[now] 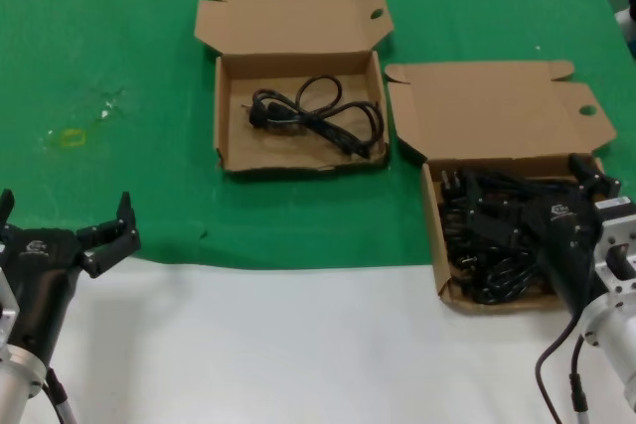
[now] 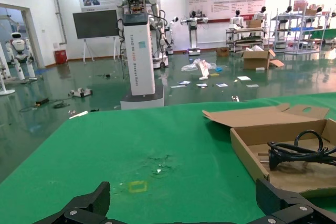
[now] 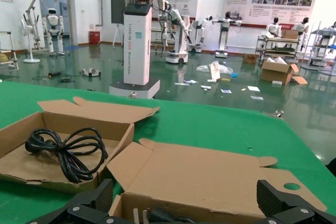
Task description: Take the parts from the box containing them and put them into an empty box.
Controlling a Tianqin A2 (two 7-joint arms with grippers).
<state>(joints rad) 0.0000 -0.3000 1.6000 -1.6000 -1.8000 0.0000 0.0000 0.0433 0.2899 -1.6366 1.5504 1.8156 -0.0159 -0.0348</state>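
The box holding the parts [image 1: 433,225] sits at the right with its lid [image 3: 210,177] laid back. It is packed with black power cords [image 1: 487,250]. My right gripper [image 1: 532,196] hovers open over this pile and holds nothing. The other box [image 1: 221,106] lies open at centre back, and one coiled black cord [image 1: 318,111] rests on its floor. That box [image 3: 21,156] and its cord [image 3: 68,150] also show in the right wrist view. My left gripper [image 1: 66,208] is parked open at the near left over the cloth's front edge, far from both boxes.
A green cloth [image 1: 119,37] covers the back of the table, and a bare white strip [image 1: 298,345] runs along the front. A small yellow mark [image 1: 72,138] lies on the cloth at the left. The two boxes nearly touch.
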